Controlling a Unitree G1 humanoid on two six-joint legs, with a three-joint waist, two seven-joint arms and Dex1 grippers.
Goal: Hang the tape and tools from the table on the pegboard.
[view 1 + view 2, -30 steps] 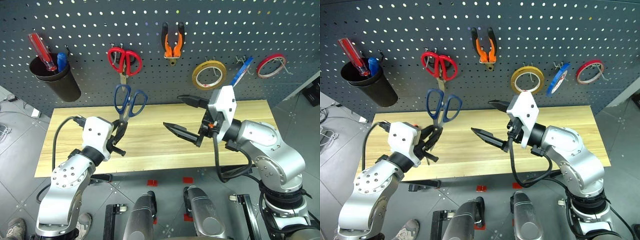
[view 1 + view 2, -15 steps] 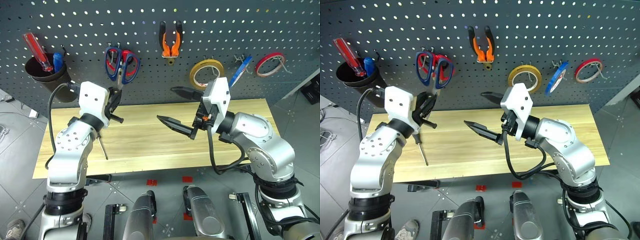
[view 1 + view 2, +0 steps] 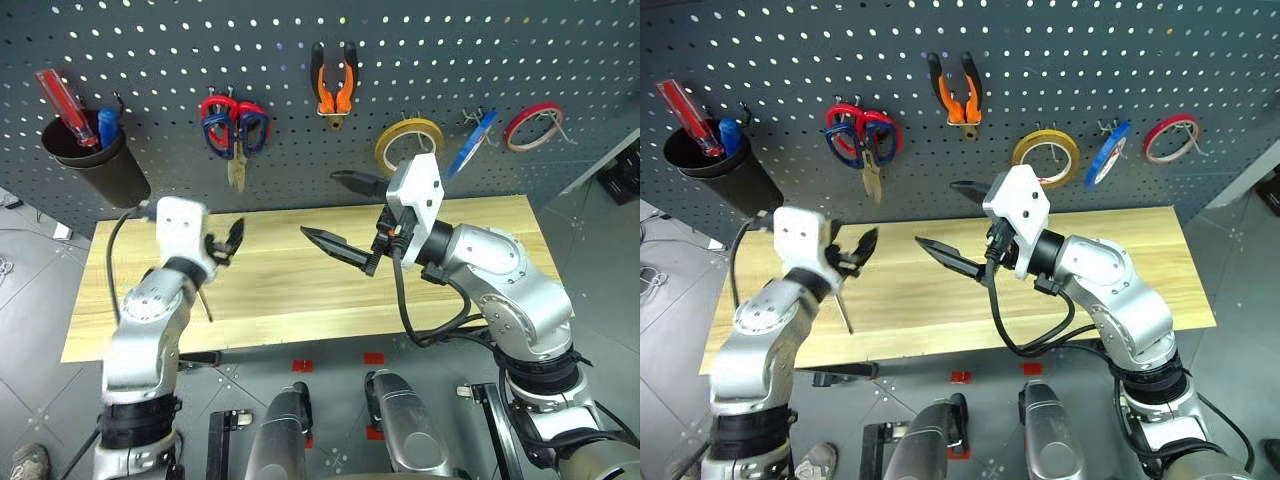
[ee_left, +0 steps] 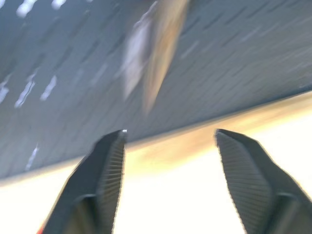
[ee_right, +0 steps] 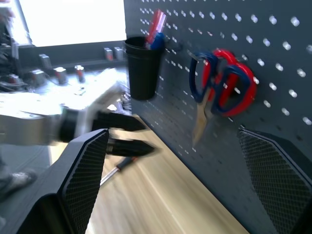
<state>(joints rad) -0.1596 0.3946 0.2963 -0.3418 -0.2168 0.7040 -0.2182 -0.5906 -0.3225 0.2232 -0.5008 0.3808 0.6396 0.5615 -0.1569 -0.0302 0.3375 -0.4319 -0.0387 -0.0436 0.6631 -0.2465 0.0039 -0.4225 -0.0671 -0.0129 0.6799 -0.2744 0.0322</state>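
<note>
Blue-handled scissors [image 3: 222, 135] half hide red ones on the pegboard [image 3: 420, 60]; both jaws gape, empty.

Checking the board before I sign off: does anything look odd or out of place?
The blue-handled scissors hang on top of the red-handled scissors, sharing one hook. A screwdriver is lying on the table, unhung.

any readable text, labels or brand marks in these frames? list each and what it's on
None readable.
Pegboard: holes and hooks alone, no label.
Tape, pliers, blue-handled scissors, screwdriver: no print can be made out.
Black cup: plain.
</note>
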